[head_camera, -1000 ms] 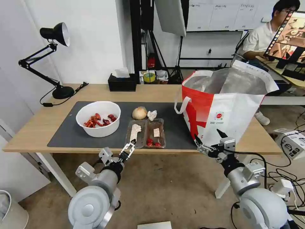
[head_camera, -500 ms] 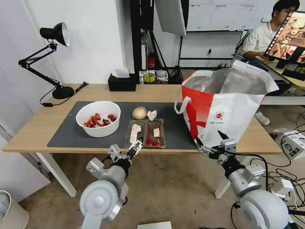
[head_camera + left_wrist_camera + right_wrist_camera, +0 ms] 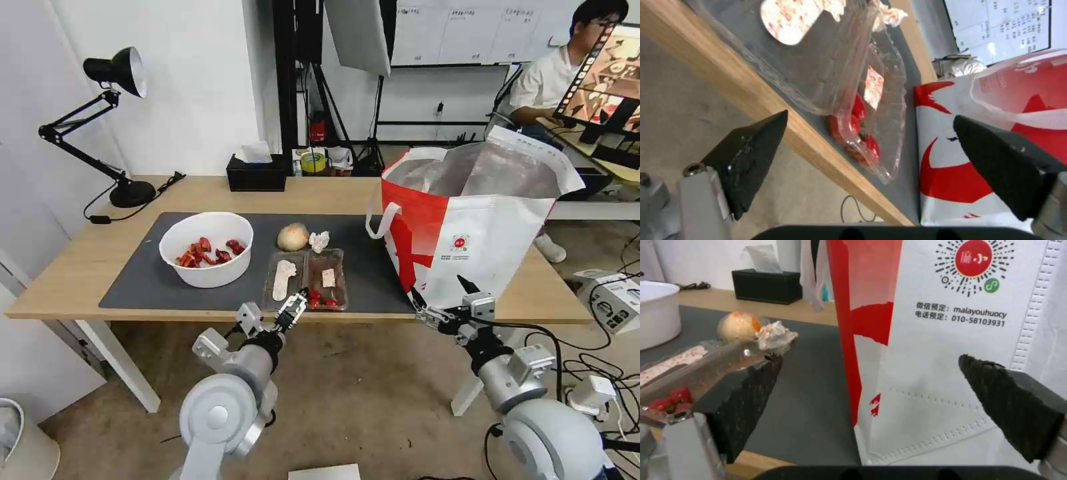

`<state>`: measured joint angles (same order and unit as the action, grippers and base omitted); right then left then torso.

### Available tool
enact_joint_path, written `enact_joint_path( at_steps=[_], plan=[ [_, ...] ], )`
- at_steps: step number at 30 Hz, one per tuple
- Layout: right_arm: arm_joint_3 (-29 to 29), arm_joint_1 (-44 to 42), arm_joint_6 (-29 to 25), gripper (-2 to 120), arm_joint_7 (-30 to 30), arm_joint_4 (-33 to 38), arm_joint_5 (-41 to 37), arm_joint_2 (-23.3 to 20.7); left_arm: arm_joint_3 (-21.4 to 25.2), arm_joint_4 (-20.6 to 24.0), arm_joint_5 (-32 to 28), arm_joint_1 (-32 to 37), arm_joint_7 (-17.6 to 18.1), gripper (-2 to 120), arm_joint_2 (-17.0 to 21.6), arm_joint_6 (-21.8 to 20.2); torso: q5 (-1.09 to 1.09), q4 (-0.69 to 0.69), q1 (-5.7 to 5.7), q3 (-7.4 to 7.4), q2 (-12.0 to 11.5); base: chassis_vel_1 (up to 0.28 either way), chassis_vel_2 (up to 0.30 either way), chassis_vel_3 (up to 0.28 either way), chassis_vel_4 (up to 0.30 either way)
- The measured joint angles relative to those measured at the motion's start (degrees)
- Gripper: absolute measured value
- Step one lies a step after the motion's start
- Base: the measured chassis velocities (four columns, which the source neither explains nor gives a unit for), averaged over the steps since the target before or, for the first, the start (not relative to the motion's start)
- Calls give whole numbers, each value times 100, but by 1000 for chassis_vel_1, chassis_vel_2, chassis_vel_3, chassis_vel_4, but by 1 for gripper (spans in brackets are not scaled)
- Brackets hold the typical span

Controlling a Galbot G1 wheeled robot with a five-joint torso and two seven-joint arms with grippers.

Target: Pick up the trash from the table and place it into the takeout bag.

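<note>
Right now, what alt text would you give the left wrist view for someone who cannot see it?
The open left gripper sits just off the table edge, its two black fingertips framing the clear hinged plastic tray with red bits on the dark grey mat. The white-and-red takeout bag stands beyond the tray.

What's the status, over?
Left gripper open at the table's near edge, facing the clear hinged tray. Right gripper open beside the takeout bag. All trash on the mat; path unobstructed.
</note>
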<state>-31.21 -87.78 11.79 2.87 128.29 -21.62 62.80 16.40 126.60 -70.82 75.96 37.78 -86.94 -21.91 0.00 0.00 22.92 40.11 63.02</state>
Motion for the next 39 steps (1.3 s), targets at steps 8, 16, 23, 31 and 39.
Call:
enact_joint_path(
  at_steps=[8, 16, 23, 31, 39],
  plan=[
    [5, 17, -3, 100, -1, -30, 14, 21, -47, -80, 4, -73, 0, 100, -53, -2, 0, 0, 0, 0, 0, 0, 0, 0, 0],
    [15, 19, -6, 100, -3, -49, 34, 38, -62, -155, 6, -130, 0, 100, -104, -2, 0, 0, 0, 0, 0, 0, 0, 0, 0],
    [27, 11, -9, 100, -3, -76, 60, 73, -61, -163, 6, -155, -2, 100, -124, 1, 0, 0, 0, 0, 0, 0, 0, 0, 0],
    [57, 11, -16, 100, -4, -88, 100, 119, -43, -222, 6, -156, -6, 100, -175, 2, 0, 0, 0, 0, 0, 0, 0, 0, 0],
    [70, -16, -20, 100, -7, -97, 152, 149, -8, -299, 4, -229, -8, 100, -262, 4, 0, 0, 0, -1, 0, 0, 0, 0, 0]
  ],
)
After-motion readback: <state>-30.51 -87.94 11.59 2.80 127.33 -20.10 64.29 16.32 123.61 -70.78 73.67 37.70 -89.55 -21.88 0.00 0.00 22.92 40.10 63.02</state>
